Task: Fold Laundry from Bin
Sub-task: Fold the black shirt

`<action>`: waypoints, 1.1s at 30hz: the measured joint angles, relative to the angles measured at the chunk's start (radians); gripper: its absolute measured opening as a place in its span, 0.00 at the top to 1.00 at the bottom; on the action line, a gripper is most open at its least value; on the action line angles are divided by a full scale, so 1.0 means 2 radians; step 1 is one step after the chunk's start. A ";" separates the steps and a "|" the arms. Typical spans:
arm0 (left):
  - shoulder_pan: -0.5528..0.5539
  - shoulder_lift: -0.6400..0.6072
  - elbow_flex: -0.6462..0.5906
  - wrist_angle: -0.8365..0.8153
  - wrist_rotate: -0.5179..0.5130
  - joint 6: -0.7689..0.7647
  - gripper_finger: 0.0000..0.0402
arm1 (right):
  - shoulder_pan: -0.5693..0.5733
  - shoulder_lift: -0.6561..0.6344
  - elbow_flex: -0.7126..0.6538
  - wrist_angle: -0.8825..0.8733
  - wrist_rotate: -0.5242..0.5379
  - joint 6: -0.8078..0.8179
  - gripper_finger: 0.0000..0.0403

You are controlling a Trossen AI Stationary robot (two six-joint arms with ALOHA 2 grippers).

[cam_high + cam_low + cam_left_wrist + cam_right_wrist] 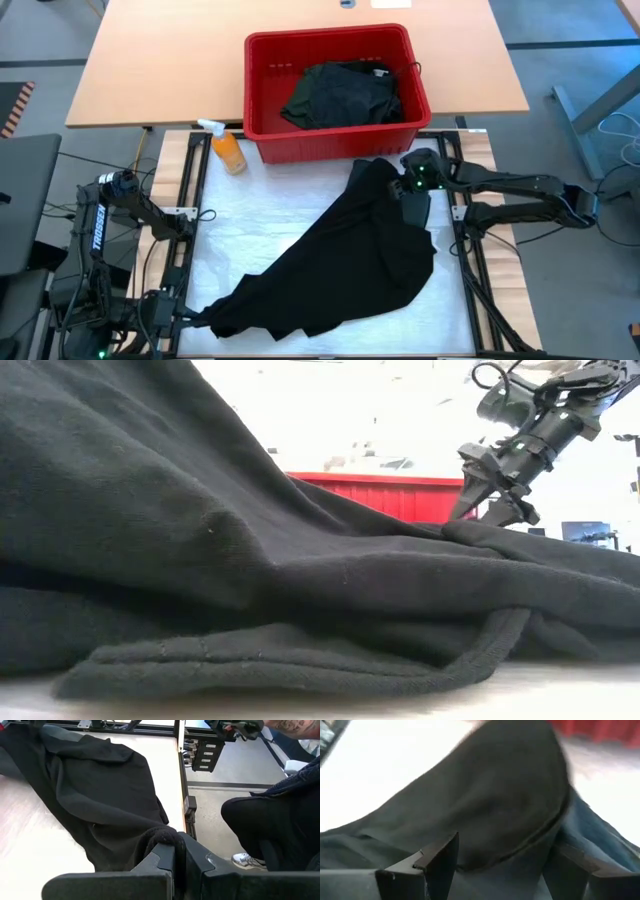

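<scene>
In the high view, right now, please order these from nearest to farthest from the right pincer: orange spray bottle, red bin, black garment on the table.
1. Black garment: directly under the open right pincer.
2. Red bin: just behind it.
3. Orange spray bottle: beyond, at the bin's left corner.

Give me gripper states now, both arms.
Left gripper: shut on a corner of the black garment at the table's near left.
Right gripper: open, over the garment's far end near the bin, holding nothing.
</scene>
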 joint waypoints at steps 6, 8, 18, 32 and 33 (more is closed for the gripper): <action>0.000 0.000 0.000 0.003 0.002 0.000 1.00 | -0.001 0.029 0.000 0.016 0.000 0.004 0.43; 0.000 0.000 0.000 0.003 0.002 0.002 1.00 | -0.005 0.035 0.000 0.017 0.000 0.004 0.56; 0.000 0.000 0.001 0.004 -0.106 0.050 1.00 | -0.028 -0.019 0.022 0.033 -0.084 -0.050 0.92; -0.024 -0.001 0.071 -0.004 -0.240 0.219 1.00 | -0.099 -0.342 0.181 -0.098 -0.202 -0.054 0.94; -0.025 -0.001 0.074 -0.007 -0.244 0.222 1.00 | -0.103 -0.366 0.198 -0.119 -0.187 -0.054 0.94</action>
